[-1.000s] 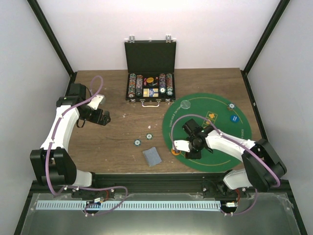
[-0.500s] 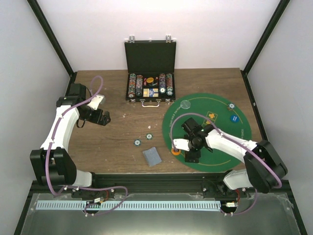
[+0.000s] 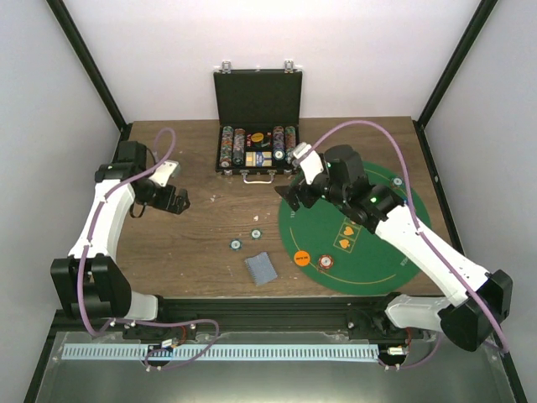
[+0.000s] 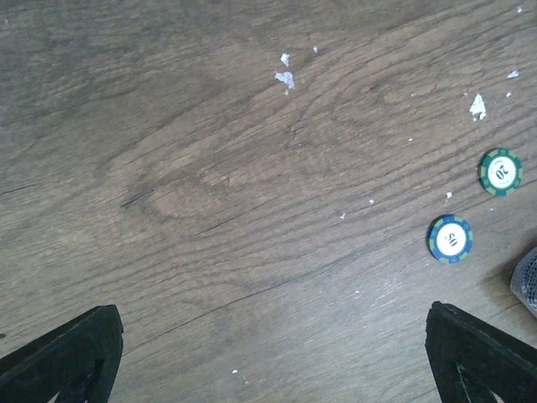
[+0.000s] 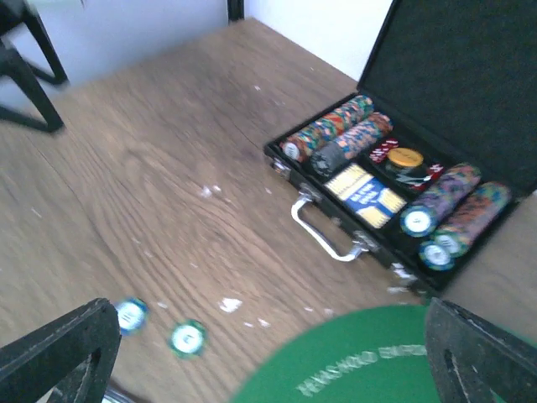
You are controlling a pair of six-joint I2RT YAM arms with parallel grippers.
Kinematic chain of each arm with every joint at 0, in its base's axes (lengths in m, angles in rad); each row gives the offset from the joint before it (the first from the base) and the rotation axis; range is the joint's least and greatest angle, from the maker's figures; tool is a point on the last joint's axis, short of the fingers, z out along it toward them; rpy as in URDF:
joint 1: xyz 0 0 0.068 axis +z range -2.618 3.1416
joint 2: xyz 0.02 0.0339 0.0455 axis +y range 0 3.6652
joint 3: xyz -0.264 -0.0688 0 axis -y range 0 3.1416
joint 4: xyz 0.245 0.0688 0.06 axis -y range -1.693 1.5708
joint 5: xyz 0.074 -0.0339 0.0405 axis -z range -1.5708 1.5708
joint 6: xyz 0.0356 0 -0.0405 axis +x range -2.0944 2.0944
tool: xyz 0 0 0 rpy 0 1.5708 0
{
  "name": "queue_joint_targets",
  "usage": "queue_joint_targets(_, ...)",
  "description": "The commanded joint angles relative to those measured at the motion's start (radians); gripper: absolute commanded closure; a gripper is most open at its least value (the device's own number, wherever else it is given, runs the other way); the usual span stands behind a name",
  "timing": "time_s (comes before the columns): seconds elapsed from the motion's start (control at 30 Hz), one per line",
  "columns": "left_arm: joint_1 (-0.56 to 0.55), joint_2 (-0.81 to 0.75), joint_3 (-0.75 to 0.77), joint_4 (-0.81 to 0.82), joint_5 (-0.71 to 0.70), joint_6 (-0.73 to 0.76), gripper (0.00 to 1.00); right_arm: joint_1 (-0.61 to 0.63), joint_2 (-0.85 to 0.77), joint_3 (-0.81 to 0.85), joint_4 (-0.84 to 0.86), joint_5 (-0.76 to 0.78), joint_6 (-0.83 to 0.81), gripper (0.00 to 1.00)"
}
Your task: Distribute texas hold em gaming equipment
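Left of the green mat (image 3: 361, 264), on the bare tabletop (image 3: 201, 252), I count two teal chips (image 3: 236, 244) and one small stack of cards (image 3: 261, 269). On the mat lie one orange disc (image 3: 302, 259), one red striped chip (image 3: 325, 263) just beside it, one blue disc (image 3: 402, 202) and one lone teal chip (image 3: 397, 180). My right arm stretches across the mat, with my right hand (image 3: 292, 191) spread and empty at the mat's far-left rim. My left arm is bent, and my left hand (image 3: 179, 201) is spread and empty, well left of the mat.

Case (image 3: 257, 151) at counter (image 3: 201, 252) back centre, mat (image 3: 377, 252) right of centre, two chips (image 3: 237, 244) and card stack (image 3: 261, 268) left of mat
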Motion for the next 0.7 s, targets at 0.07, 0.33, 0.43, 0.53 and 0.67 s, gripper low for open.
queue_joint_targets(0.07, -0.004, -0.013, 0.052, -0.040, 0.109, 0.037, 0.00, 0.002, -0.005, -0.047, 0.011, -0.082, 0.571, 0.00)
queue_joint_targets(0.33, -0.177, -0.044, 0.089, -0.121, 0.296, 0.257, 0.00, 0.002, -0.023, -0.152, -0.047, -0.141, 0.671, 0.00)
queue_joint_targets(0.43, -0.277, -0.062, 0.090, -0.140, 0.354, 0.345, 0.00, -0.003, -0.024, -0.167, -0.074, -0.154, 0.675, 0.00)
queue_joint_targets(0.53, -0.384, -0.078, 0.075, -0.160, 0.368, 0.461, 0.00, -0.023, -0.029, -0.181, -0.076, -0.178, 0.680, 0.00)
queue_joint_targets(0.67, -0.526, -0.042, 0.087, -0.223, 0.391, 0.593, 0.00, -0.052, -0.036, -0.200, -0.080, -0.192, 0.669, 0.00)
